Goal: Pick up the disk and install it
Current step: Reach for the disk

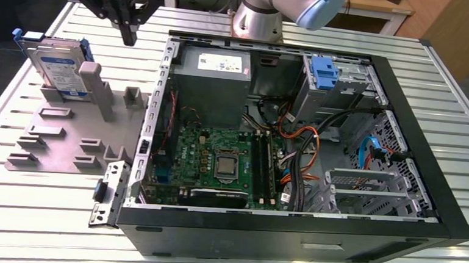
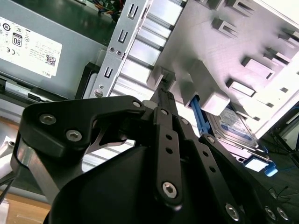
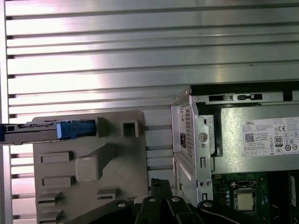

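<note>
The disk (image 1: pixel 59 66) stands on edge in a slot at the back of the grey holder plate (image 1: pixel 63 139), at the exterior view's left of the open computer case (image 1: pixel 398 117). Its blue-and-white label faces forward and a blue bracket runs along its edges. My gripper (image 1: pixel 128 38) hangs above the holder, to the exterior view's right of the disk and apart from it, fingers pointing down, shut on nothing. In both wrist views the disk (image 2: pixel 233 123) (image 3: pixel 42 131) sits in the holder beyond my gripper (image 2: pixel 163 91) (image 3: pixel 157 183).
Inside the case are a grey power-supply box (image 1: pixel 214 69), a motherboard (image 1: pixel 216 161), loose cables (image 1: pixel 299 141) and a drive bay with a blue clip (image 1: pixel 323 73). The case's metal wall (image 1: pixel 162 90) rises close beside the holder. All rests on a slatted metal table (image 1: pixel 34 217).
</note>
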`<state>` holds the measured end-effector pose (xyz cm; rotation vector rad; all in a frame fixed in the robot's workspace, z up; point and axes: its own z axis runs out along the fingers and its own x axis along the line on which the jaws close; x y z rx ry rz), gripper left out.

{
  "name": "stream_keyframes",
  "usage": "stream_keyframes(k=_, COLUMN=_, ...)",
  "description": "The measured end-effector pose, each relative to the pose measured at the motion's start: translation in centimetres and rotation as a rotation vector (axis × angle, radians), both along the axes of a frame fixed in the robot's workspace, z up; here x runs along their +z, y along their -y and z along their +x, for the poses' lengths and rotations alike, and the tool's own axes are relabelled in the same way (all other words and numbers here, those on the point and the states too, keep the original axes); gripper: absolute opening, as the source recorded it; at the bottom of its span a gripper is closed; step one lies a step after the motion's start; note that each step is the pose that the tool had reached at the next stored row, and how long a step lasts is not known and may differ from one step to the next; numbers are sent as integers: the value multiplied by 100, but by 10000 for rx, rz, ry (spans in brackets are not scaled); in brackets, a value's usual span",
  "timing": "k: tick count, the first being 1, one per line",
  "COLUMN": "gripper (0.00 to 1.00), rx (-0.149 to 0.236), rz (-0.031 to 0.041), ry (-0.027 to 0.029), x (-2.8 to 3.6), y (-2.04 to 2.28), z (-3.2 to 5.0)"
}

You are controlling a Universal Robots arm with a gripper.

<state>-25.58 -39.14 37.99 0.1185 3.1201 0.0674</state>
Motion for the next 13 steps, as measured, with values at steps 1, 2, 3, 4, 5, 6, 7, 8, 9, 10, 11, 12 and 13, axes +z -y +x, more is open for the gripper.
stream_keyframes(k=1, gripper=11, rx=0, rz=0, ry=0, x=0, y=0, z=-5)
stream_keyframes(k=2, gripper=11, rx=0, rz=0, ry=0, x=0, y=-1, z=-9)
stream_keyframes(k=3, gripper=11, rx=0, rz=0, ry=-1, x=0, y=-1, z=-13)
stream_keyframes(k=4, gripper=11, rx=1, rz=0, ry=-1, x=0, y=-1, z=-15)
stream_keyframes(k=5, gripper=11, rx=0, rz=0, ry=0, x=0, y=-2, z=-19)
stream_keyframes(k=6, gripper=11, rx=0, rz=-1, ry=-1, x=0, y=-2, z=-21)
stream_keyframes(k=7, gripper=11, rx=0, rz=0, ry=0, x=0, y=-2, z=-23)
stream_keyframes(k=8, gripper=11, rx=0, rz=0, ry=-1, x=0, y=-2, z=-24)
stream_keyframes(k=9, gripper=11, rx=0, rz=0, ry=0, x=-1, y=-2, z=-25)
stream_keyframes(k=10, gripper=11, rx=0, rz=0, ry=-1, x=0, y=-2, z=-25)
stream_keyframes(k=11, gripper=11, rx=0, rz=-1, ry=0, x=0, y=-2, z=-25)
stream_keyframes(k=12, gripper=11, rx=0, rz=0, ry=0, x=0, y=-2, z=-25)
stream_keyframes(k=13, gripper=11, rx=0, rz=0, ry=-1, x=0, y=-2, z=-26)
